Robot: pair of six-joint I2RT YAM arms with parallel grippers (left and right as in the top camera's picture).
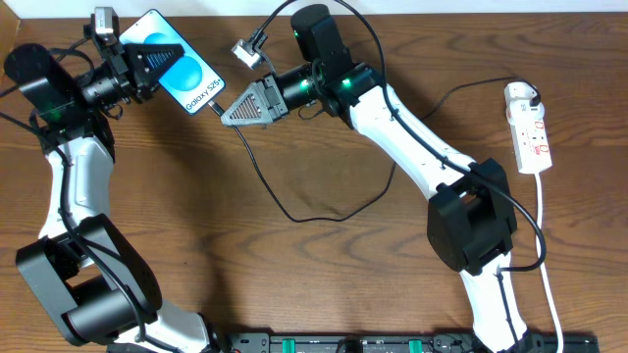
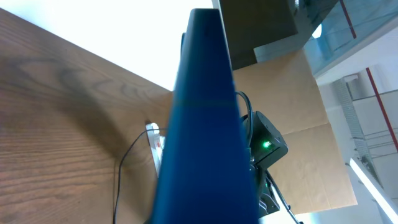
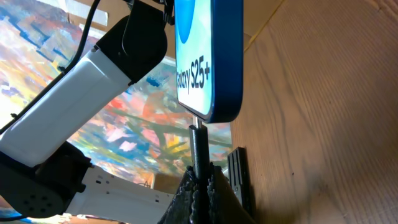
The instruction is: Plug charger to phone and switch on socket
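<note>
- The phone [image 1: 196, 83] is a slim slab with a pale blue screen, a deeper blue circle and dark "Galaxy S25+" lettering. It is held off the surface [image 1: 324, 284] near the far left corner, and its lower end points towards the middle.
- The left pincer [image 1: 157, 57] is clenched on the phone's upper half.
- In the left wrist view the phone [image 2: 205, 124] shows edge-on as a dark blue bar.
- The right pincer [image 1: 229, 114] is clenched on the charger [image 1: 294, 218], a thin black cable, just behind its tip [image 3: 198, 143].
- The tip meets the phone's [image 3: 208, 56] bottom edge, but I cannot tell if it is fully seated.
- The cable loops across the middle of the surface.
- The socket [image 1: 530, 132], white with red marks, lies by the right edge.
</note>
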